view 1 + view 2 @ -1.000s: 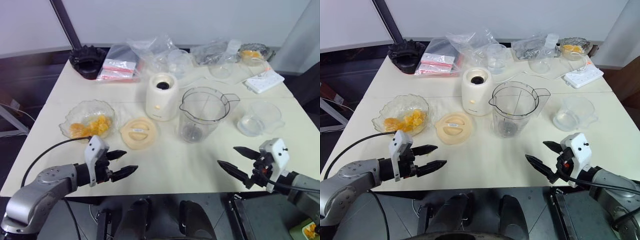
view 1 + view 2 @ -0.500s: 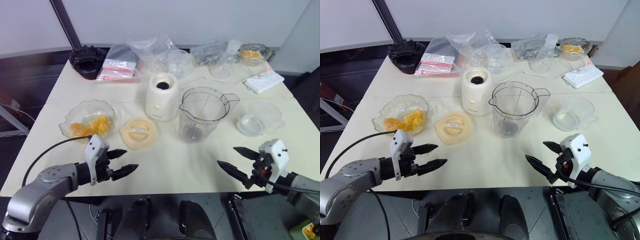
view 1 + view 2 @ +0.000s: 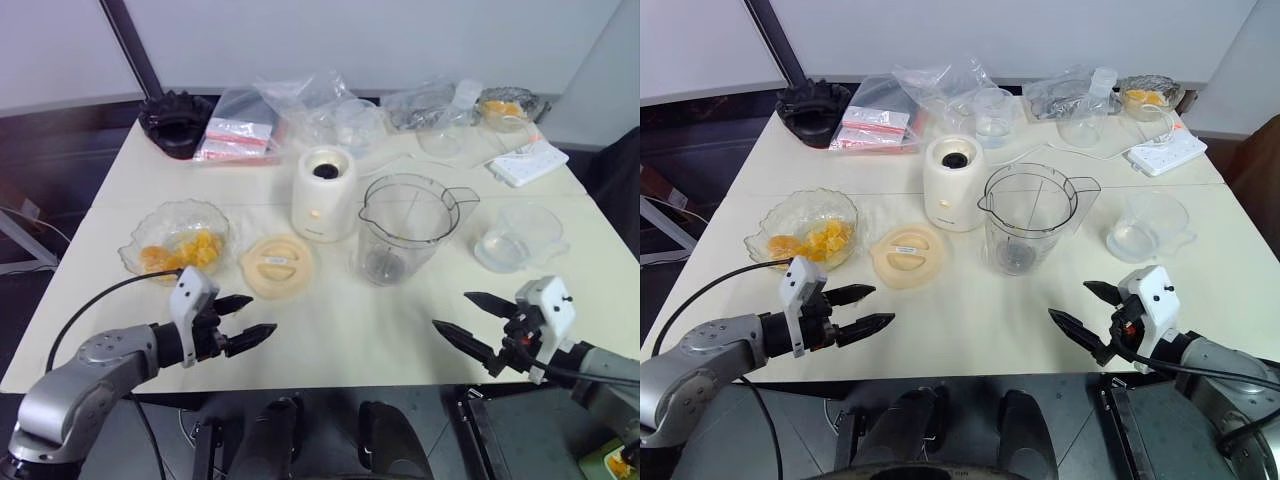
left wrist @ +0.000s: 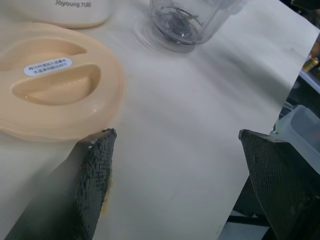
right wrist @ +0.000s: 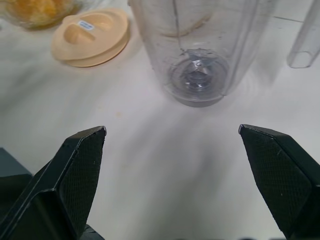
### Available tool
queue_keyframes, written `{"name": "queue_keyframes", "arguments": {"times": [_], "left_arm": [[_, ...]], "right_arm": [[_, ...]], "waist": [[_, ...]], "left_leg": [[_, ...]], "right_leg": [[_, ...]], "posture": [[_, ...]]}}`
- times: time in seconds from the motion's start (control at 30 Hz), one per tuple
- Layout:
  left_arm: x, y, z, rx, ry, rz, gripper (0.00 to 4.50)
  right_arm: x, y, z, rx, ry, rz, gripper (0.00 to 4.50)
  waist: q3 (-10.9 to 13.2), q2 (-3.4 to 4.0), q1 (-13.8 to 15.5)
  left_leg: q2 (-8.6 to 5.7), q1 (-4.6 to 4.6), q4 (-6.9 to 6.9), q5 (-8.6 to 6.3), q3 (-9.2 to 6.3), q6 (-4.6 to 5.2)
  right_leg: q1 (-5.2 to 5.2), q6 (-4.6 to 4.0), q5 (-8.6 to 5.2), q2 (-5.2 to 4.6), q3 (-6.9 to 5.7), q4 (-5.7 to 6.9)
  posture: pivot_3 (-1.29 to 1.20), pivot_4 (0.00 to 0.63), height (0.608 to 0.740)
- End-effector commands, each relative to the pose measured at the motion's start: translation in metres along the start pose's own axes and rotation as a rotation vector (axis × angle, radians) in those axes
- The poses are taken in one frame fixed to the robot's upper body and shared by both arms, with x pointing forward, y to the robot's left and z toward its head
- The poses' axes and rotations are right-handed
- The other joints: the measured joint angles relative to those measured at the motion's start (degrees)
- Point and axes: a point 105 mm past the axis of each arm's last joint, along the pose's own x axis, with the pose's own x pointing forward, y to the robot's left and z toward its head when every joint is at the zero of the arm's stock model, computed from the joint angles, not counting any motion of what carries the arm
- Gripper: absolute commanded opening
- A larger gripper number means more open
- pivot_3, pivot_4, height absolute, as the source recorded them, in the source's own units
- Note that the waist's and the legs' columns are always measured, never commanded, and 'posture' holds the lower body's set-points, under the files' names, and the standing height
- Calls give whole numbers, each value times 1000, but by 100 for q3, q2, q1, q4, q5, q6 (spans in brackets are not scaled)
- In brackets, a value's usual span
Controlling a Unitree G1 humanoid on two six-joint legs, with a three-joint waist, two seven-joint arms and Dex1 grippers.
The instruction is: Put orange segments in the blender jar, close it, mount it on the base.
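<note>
Cream-white base (image 3: 323, 193), dark socket. Peach-cream lid (image 3: 277, 265), white label. Clear blender jar (image 3: 404, 228). Orange-yellow segments (image 3: 180, 253). Black cross-hatched fingertips (image 4: 95, 170).

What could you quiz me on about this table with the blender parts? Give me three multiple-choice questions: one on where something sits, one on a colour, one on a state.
1. Where is the base?
A. just left of the blender jar
B. right of the blender jar
C. in the glass bowl

2. What colour is the flat lid?
A. black
B. cream
C. blue

3. What is inside the blender jar?
A. orange segments
B. water
C. no fruit, just its blade

Answers:
1 A: it stands beside the jar, on its left.
2 B: it lies pale cream on the table.
3 C: the fruit lies in the glass bowl.
</note>
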Motion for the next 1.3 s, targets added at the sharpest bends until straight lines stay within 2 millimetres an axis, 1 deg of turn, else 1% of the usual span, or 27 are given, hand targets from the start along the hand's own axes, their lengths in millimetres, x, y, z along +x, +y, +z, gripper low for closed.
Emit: {"name": "queue_keyframes", "arguments": {"times": [0.03,0.07,0.1,0.17,0.2,0.23,0.27,0.33,0.4,0.47,0.53,0.6,0.63,0.73,0.77,0.87,0.97,1.03,1.1,1.2,1.3], "left_arm": [[-7,10,14,61,-14,32,4112],[-9,14,18,67,-16,41,4112],[-11,19,23,77,-18,48,4112],[-14,25,28,88,-16,51,4112],[-17,28,32,94,-15,54,4112],[-20,34,39,110,-14,61,4112],[-25,43,48,126,-17,89,4112],[-33,61,65,165,-14,148,4112],[-40,71,79,204,-6,172,4112],[-47,85,89,247,26,225,4112],[-53,106,93,325,98,307,4112],[-56,128,93,423,201,379,4112],[-56,137,91,441,245,404,4112],[-50,166,81,366,333,524,4112],[-42,168,78,345,347,525,4112],[-23,166,73,298,351,497,4112],[-9,172,66,240,387,542,4112],[1,170,68,219,373,529,4112],[4,170,61,122,431,544,4112],[10,178,70,108,387,613,4112],[15,182,68,76,394,652,4112]], "right_arm": [[0,11,21,-87,-45,61,4469],[1,16,26,-105,-50,91,4469],[2,26,32,-127,-55,142,4469],[4,40,39,-150,-57,209,4469],[5,50,44,-159,-64,257,4469],[5,63,49,-169,-69,317,4469],[6,75,51,-187,-64,371,4469],[8,89,53,-211,-55,428,4469],[9,93,53,-219,-45,441,4469],[10,94,52,-219,-40,440,4469],[10,94,50,-221,-32,442,4469],[11,93,46,-228,-23,442,4469],[11,92,45,-228,-24,441,4469],[14,88,39,-230,-31,426,4469],[15,86,38,-230,-33,420,4469],[17,84,34,-233,-35,405,4469],[18,83,34,-231,-39,397,4469],[19,83,34,-230,-41,395,4469],[20,84,36,-234,-46,388,4469],[20,86,40,-233,-56,383,4469],[20,88,43,-230,-52,391,4469]], "waist": [[0,0,0],[0,1,-6],[0,1,-7],[1,0,-7],[0,0,-5],[1,0,-3],[1,0,-2],[9,-13,5],[12,-19,7],[14,-24,4],[15,-24,2],[15,-25,13],[16,-27,23],[16,-28,38],[18,-32,39],[29,-52,19],[45,-81,6],[51,-91,-6],[51,-92,-8],[51,-92,-4],[51,-92,-1]], "left_leg": [[0,0,1,0,0,0],[0,0,3,0,0,0],[0,0,4,0,1,0],[4,1,4,0,1,0],[8,1,3,0,1,0],[9,2,2,0,0,0],[9,1,1,0,0,0],[9,1,0,0,0,1],[11,-2,1,1,-5,1],[5,-2,1,1,-1,1],[-7,-3,-1,1,2,3],[-10,-4,-3,4,5,9],[-10,-3,-3,4,5,9],[-10,-3,-4,5,4,10],[-11,-3,-1,8,4,15],[-12,-3,2,9,4,18],[-12,-4,4,11,0,19],[-12,-3,6,11,-3,20],[-12,-2,8,11,-2,20],[-12,1,12,11,-1,21],[-12,1,17,12,-3,21]], "right_leg": [[0,0,0,0,-1,1],[0,0,0,1,-2,2],[0,0,0,2,-5,2],[0,-1,1,4,-8,4],[0,-1,1,6,-9,4],[0,-1,1,6,-9,4],[0,-1,1,6,-9,4],[-2,-2,1,6,-10,3],[-2,-2,1,7,-17,3],[-1,-3,2,3,-18,-2],[-2,-16,10,-1,-16,-4],[-3,-17,11,-3,-15,-5],[-3,-16,11,-4,-15,-4],[-3,-16,12,-2,-15,-3],[-2,-13,12,1,-16,-2],[0,-5,11,2,-16,0],[-2,0,16,3,-16,6],[-2,14,24,6,-18,11],[-2,15,25,6,-17,13],[-1,22,25,7,-17,19],[0,30,29,7,-18,24]], "posture": [[0,150,740],[0,150,740],[0,150,740],[0,150,740],[0,150,740],[0,150,740],[0,150,740],[0,150,740],[0,150,740],[0,150,740],[0,150,740],[0,150,740],[0,150,740],[0,150,740],[0,150,740],[0,150,740],[0,150,740],[0,150,740],[0,150,740],[0,150,740],[0,150,740]]}}
